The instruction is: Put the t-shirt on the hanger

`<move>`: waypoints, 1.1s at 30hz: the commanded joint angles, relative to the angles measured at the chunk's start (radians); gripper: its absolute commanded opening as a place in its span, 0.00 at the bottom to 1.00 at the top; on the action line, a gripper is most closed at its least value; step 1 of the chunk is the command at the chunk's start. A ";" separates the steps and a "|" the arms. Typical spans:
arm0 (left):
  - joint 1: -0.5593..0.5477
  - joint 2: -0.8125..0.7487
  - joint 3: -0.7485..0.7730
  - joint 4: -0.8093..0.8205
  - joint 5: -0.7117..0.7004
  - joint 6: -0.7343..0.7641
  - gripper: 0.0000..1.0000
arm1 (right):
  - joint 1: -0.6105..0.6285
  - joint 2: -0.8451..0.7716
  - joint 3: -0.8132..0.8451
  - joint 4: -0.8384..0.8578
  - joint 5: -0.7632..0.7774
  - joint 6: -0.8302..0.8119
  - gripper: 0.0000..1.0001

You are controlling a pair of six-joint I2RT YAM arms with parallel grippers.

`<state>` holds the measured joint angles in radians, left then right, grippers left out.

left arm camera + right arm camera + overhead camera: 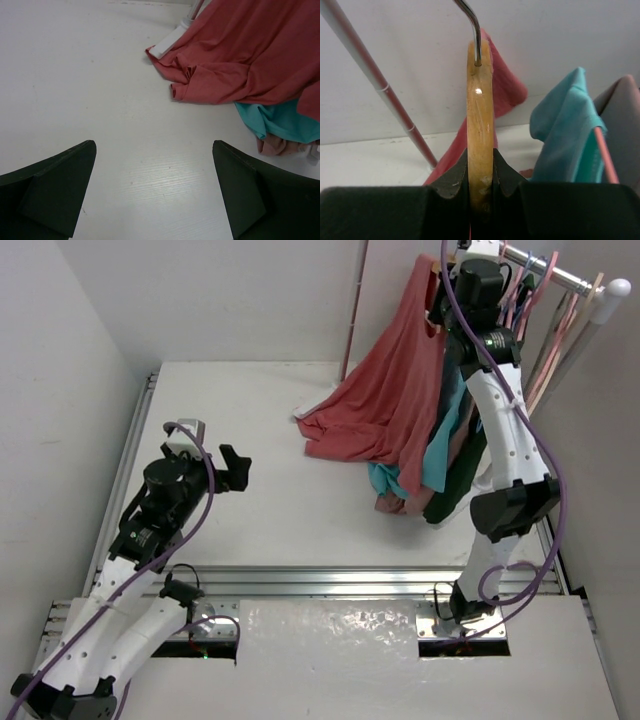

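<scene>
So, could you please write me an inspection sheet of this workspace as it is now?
Surface: white table; the lower part of the t-shirt lies on it.
Job's things: t-shirt drapes from high beside the right arm down to the table; wooden hanger held upright, and whether the shirt sits on it cannot be told.
Clutter: teal shirt, dark green garment and pinkish cloth beside the t-shirt.
Grippers: left claw open, holding nothing, over the table; right claw shut on the hanger.
Cables: purple cable looped along the left arm, another along the right.
Surroundings: white walls; clothes rail with pink hangers.
</scene>
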<state>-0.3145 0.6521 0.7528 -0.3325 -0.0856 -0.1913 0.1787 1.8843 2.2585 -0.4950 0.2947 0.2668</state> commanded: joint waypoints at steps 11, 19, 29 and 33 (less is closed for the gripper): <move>0.003 -0.008 -0.001 0.052 0.027 0.019 1.00 | -0.013 -0.174 -0.398 0.245 -0.035 0.152 0.00; 0.003 -0.005 0.002 0.046 0.024 0.024 1.00 | -0.012 -0.189 -0.450 0.253 -0.138 0.172 0.08; 0.025 0.011 0.014 0.026 -0.069 -0.019 1.00 | 0.067 -0.283 -0.425 0.142 -0.152 0.140 0.99; 0.077 0.044 0.046 -0.005 -0.170 -0.071 1.00 | 0.146 -0.385 -0.490 0.105 -0.083 0.120 0.99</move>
<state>-0.2726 0.6800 0.7528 -0.3378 -0.1619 -0.2157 0.2695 1.6016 1.7855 -0.3599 0.1623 0.4072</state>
